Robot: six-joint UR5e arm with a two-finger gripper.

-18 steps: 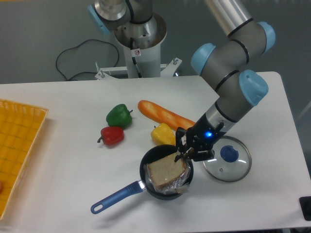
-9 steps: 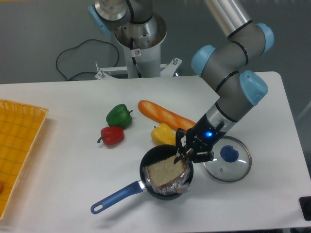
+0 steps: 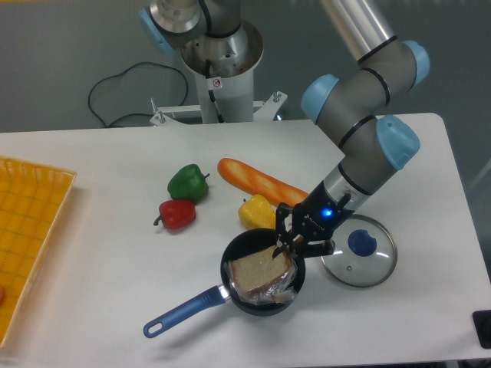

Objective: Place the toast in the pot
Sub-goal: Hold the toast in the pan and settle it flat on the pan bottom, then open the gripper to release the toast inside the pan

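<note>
The toast [image 3: 259,271], a tan bread slice in crinkly clear plastic, lies tilted inside the pot [image 3: 244,296], a small black saucepan with a long blue handle [image 3: 182,311] pointing to the lower left. My gripper [image 3: 286,245] is at the pot's right rim, shut on the toast's upper right corner. The fingertips are partly hidden against the dark pot.
A glass lid with a blue knob [image 3: 359,249] lies just right of the pot. A yellow pepper [image 3: 255,211], an orange baguette [image 3: 259,182], a green pepper [image 3: 187,182] and a red pepper [image 3: 176,215] lie behind the pot. A yellow tray [image 3: 27,230] is at the left edge.
The toast has sunk a little lower into the pot, and my gripper has come down slightly with it. The pot and other things have not moved.
</note>
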